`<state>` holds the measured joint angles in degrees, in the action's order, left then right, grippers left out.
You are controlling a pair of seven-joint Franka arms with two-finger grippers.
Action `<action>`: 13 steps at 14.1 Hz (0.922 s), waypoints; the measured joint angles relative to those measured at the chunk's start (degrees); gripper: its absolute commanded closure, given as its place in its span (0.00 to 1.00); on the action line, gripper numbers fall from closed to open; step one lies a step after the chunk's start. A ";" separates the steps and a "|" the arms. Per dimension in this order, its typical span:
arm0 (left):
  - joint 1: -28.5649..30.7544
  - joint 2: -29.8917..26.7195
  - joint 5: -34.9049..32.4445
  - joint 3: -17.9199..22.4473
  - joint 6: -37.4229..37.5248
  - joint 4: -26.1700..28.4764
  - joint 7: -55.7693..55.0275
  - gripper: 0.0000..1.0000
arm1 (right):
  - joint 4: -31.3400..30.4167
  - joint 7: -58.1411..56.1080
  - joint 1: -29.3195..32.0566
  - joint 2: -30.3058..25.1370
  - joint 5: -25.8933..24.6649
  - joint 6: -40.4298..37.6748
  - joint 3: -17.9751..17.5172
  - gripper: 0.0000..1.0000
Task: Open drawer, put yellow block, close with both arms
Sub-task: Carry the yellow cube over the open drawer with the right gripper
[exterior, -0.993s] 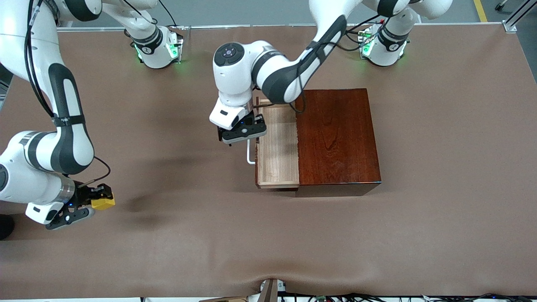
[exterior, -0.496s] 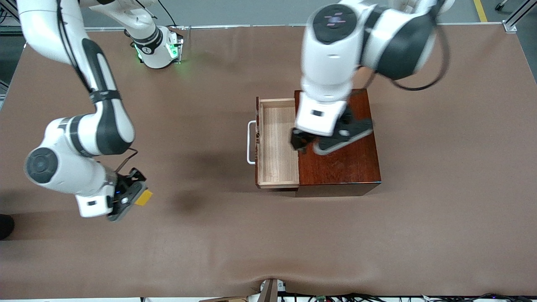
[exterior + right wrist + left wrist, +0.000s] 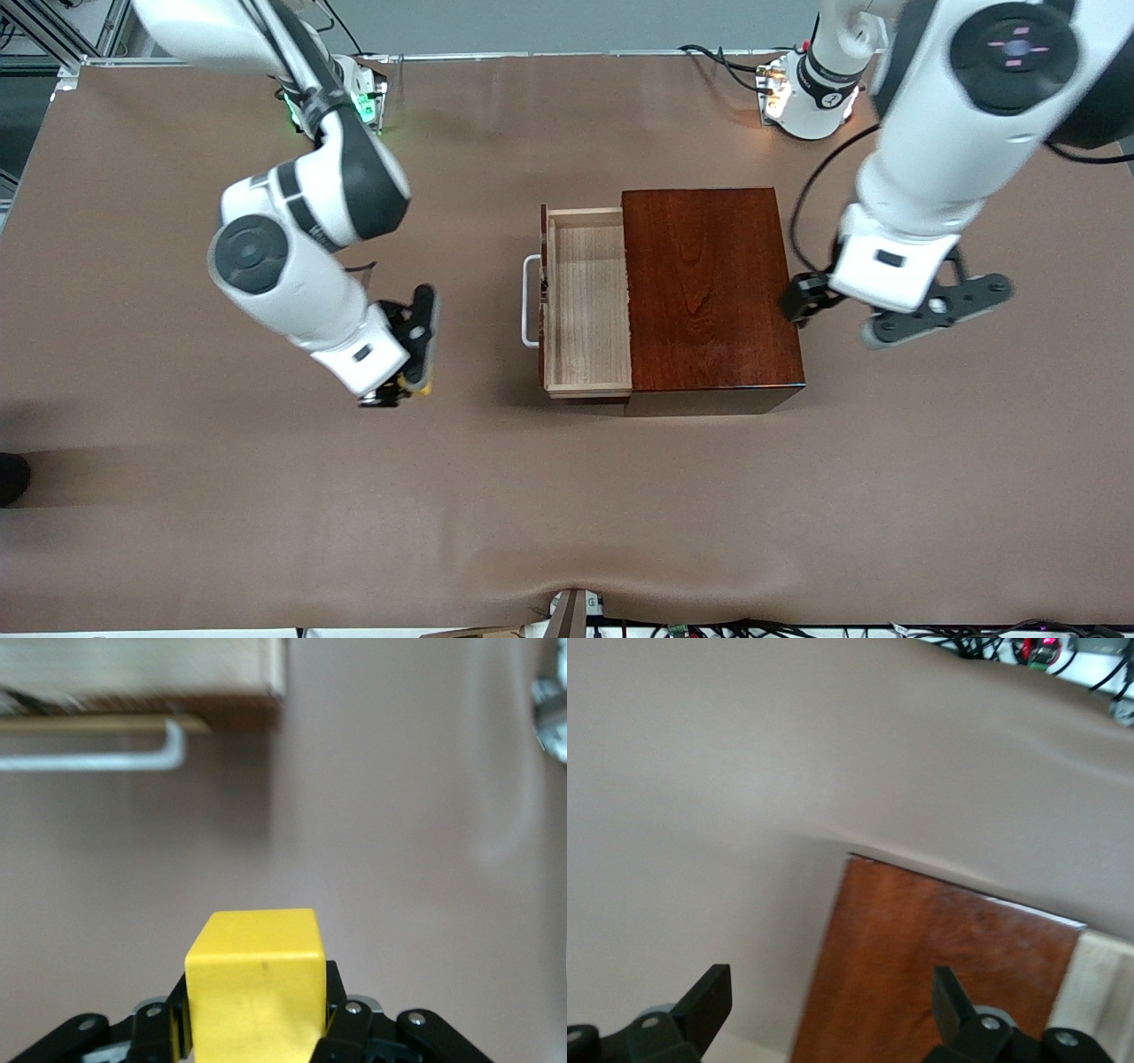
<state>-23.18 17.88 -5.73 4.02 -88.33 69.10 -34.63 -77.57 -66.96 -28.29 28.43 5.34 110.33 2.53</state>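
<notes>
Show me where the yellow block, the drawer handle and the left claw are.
yellow block [image 3: 255, 970]: right wrist view, its front face, held in the right claw.
drawer handle [image 3: 528, 301]: front view, middle of the white bar.
left claw [image 3: 890, 310]: front view, midway between its open fingertips.

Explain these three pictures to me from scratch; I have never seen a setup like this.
Two white robot arms stand at a brown table. One picture looks down from a high camera facing them; the other two come from cameras on each arm's wrist.

On the table sits a dark reddish wooden box with its drawer pulled open and empty, its white handle pointing toward the right arm's end.

The right tool is shut on the yellow block, over bare table in front of the drawer. The left tool is open, holds nothing, and hangs over the table beside the box, toward the left arm's end.
</notes>
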 measured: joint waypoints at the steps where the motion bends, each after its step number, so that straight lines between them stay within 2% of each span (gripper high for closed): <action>1: 1.36 -1.83 0.05 -0.02 0.09 2.30 2.16 0.00 | 0.54 -0.03 -2.26 0.01 -0.04 -0.62 0.03 1.00; 5: 5.23 -8.11 0.08 -0.10 0.15 10.21 8.61 0.00 | 2.37 -0.17 -8.37 0.29 -0.36 -1.12 0.12 1.00; 7: 6.97 -10.25 0.08 -0.11 0.15 12.90 11.31 0.00 | 3.56 -0.36 -11.19 1.15 -2.43 -1.27 0.11 1.00; 10: 8.90 -12.45 0.08 -0.12 0.11 15.73 14.54 0.00 | 6.40 -0.41 -16.06 4.05 -5.30 -3.30 0.13 1.00; 13: 11.11 -13.42 0.08 -0.12 0.06 16.93 18.74 0.00 | 8.07 1.84 -18.44 7.68 -5.35 -3.53 0.17 1.00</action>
<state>-12.08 4.46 -5.65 3.90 -88.27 86.03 -15.89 -69.50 -65.13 -46.73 36.11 -0.02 106.80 2.70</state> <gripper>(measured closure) 0.000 0.445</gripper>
